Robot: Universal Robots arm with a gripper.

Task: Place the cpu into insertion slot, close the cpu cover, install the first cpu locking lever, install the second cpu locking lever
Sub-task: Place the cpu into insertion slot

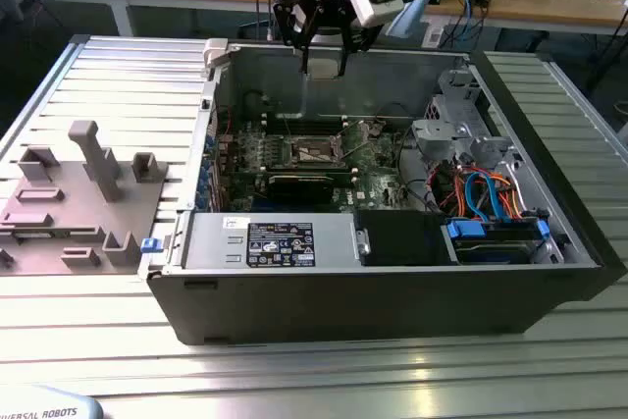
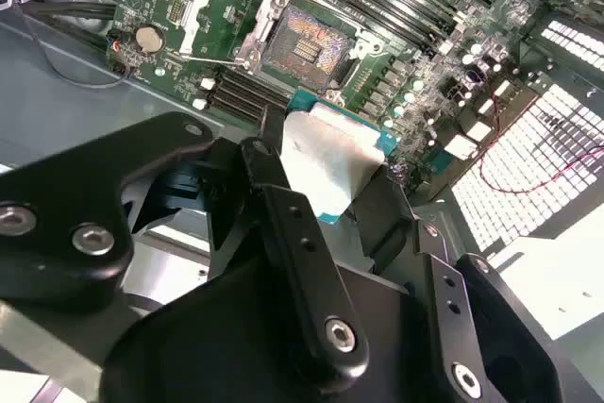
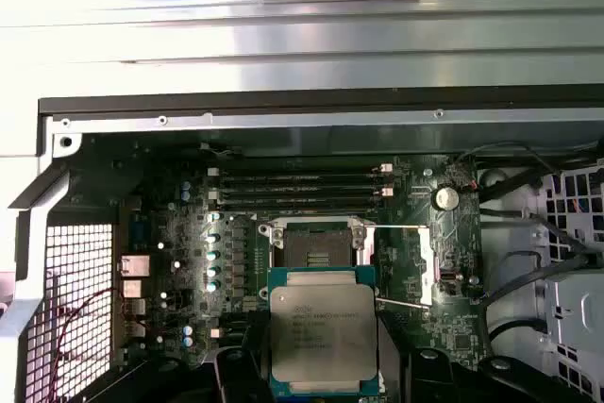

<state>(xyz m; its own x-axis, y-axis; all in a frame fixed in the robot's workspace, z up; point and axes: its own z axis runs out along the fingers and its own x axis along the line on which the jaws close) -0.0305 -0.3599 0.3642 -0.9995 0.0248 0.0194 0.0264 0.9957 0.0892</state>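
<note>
End effector [image 1: 324, 58] hangs above the open computer case [image 1: 392, 291], clenched on the cpu [image 2: 326, 162] by two opposite edges, metal top facing the first wrist camera. The insertion slot [image 3: 316, 250] lies below the end effector, well apart from it, on the green circuit board [image 3: 415, 327] at the case floor. In the first wrist view the slot sits just beyond the cpu's leading edge, so the chip is probably not yet square over it. The cpu's edges run parallel to the slot's rim, with little twist that I can see. The slot's dark centre is bare. Thin locking levers [image 3: 404, 305] stick out to one side, and long memory slots [image 3: 297, 191] lie beyond. Room for a descent looks adequate. The case rests on a ribbed tabletop [image 1: 294, 370].
</note>
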